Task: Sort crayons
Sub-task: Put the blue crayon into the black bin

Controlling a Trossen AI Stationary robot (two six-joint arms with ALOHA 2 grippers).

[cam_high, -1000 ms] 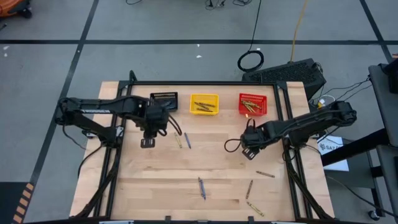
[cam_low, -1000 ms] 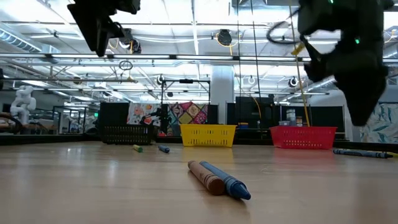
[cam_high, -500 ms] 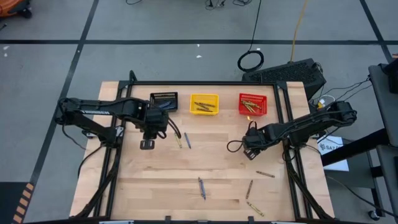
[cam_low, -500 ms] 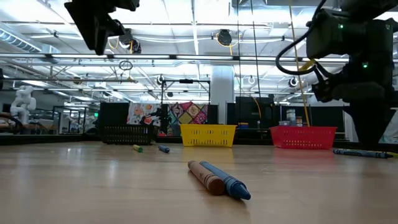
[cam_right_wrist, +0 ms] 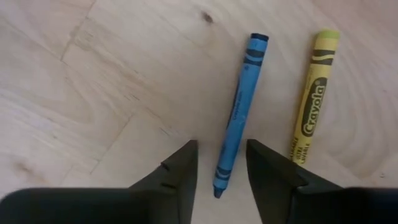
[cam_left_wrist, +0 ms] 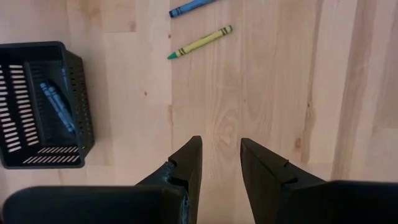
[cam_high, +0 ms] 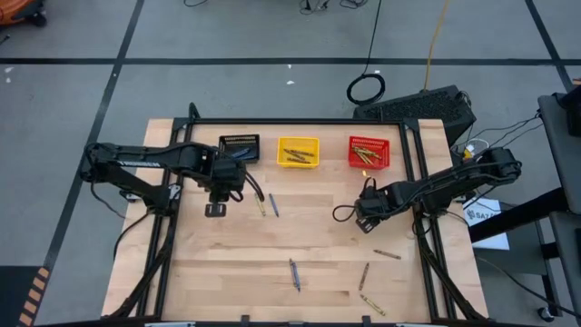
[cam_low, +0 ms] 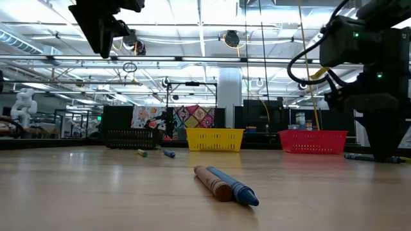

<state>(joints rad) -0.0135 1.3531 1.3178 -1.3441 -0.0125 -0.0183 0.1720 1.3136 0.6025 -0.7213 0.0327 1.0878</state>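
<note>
Right now the right gripper (cam_right_wrist: 221, 177) is straddling a blue crayon (cam_right_wrist: 239, 112), fingers apart at its lower end, a yellow crayon (cam_right_wrist: 313, 99) just beside. Closing squarely should avoid nudging that neighbour. Left gripper (cam_left_wrist: 221, 165) is hovering open near the black bin (cam_left_wrist: 43, 106).

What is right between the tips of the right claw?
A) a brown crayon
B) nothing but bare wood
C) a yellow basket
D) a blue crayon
D: in the right wrist view the tip of a blue crayon lies between the two fingers of the right claw, with a yellow crayon lying beside it, outside the fingers.
</note>
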